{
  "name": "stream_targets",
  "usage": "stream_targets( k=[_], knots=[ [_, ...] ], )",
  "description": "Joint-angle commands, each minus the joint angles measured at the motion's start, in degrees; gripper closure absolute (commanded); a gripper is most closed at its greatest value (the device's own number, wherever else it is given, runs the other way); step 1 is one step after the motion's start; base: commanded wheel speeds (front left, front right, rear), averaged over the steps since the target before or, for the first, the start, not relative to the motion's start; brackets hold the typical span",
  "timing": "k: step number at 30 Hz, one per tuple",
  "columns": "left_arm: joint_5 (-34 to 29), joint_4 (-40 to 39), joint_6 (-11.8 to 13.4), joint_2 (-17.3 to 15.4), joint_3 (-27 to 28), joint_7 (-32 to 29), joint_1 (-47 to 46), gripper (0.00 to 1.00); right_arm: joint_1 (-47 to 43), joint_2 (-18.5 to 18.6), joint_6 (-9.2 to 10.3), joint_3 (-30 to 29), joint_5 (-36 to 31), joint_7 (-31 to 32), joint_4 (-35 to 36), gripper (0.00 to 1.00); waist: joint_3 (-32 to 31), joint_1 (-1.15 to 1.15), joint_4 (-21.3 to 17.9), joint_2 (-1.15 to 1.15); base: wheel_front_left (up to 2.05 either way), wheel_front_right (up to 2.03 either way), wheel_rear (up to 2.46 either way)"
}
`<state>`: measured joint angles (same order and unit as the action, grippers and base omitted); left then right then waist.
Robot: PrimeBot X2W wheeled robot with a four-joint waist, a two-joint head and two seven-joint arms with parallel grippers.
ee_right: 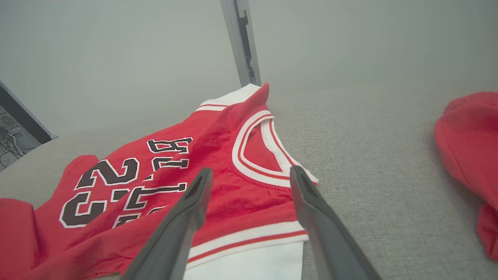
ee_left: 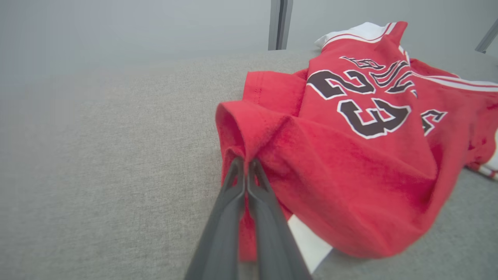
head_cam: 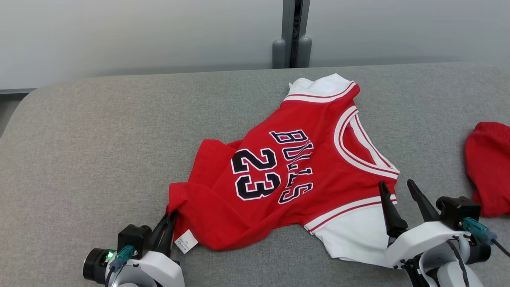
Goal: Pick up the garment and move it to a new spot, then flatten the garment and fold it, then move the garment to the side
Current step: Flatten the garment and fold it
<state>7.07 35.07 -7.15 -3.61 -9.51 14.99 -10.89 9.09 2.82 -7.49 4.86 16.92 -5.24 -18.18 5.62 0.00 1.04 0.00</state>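
Note:
The garment (head_cam: 287,179) is a red and white basketball jersey with dark lettering and the number 23, lying rumpled on the grey table (head_cam: 99,131). Its hem points to the lower left and its collar to the right. My left gripper (head_cam: 169,218) is shut on the jersey's red hem corner, and in the left wrist view the two fingers (ee_left: 246,165) pinch a fold of the garment (ee_left: 350,163). My right gripper (head_cam: 396,184) stands open over the white sleeve near the shoulder. In the right wrist view its fingertips (ee_right: 251,171) straddle the red shoulder of the garment (ee_right: 218,155), above the cloth.
A second red cloth (head_cam: 490,167) lies bunched at the table's right edge, also in the right wrist view (ee_right: 470,136). A grey post (head_cam: 294,34) stands behind the table against a pale wall. Bare table spreads to the left and far side.

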Motion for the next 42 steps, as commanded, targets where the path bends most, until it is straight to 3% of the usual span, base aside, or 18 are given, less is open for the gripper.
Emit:
stream_targets(
  k=[1, 10, 25, 32, 42],
  knots=[
    [0.1, -1.5, 0.3, -0.3, 1.1, 0.2, 1.0, 1.00, -0.3, 0.3, -0.01, -0.1, 0.0, 0.0, -0.2, 0.00, -0.5, 0.00, 0.0, 0.00, 0.00, 0.00, 0.00],
    [-0.2, -5.0, -0.1, -0.5, 1.9, 0.2, 4.6, 1.00, -1.2, 0.3, -0.01, -0.5, 0.1, 0.2, -0.4, 0.00, -2.4, 0.00, 0.1, 0.00, 0.00, 0.00, 0.00],
    [6.4, -6.1, -0.3, -5.3, -6.6, 0.2, 7.8, 1.00, -3.4, 0.3, -0.01, -4.0, -1.1, 4.8, -3.1, 0.00, -3.0, 0.00, -0.1, 0.00, 0.00, 0.00, 0.00],
    [7.4, -5.2, -0.3, -4.6, -7.8, 0.2, 7.0, 1.00, -5.3, 0.2, -0.01, -3.8, -1.0, 6.5, -4.6, 0.00, -2.3, 0.00, -0.6, 0.00, 0.00, 0.00, 0.00],
    [7.0, -4.6, -0.4, -3.5, -7.8, 0.2, 6.1, 1.00, -9.2, 0.3, -0.01, 0.8, 5.0, 6.9, -5.6, 0.00, -1.6, 0.00, -1.4, 0.00, 0.00, 0.00, 0.00]
  ],
)
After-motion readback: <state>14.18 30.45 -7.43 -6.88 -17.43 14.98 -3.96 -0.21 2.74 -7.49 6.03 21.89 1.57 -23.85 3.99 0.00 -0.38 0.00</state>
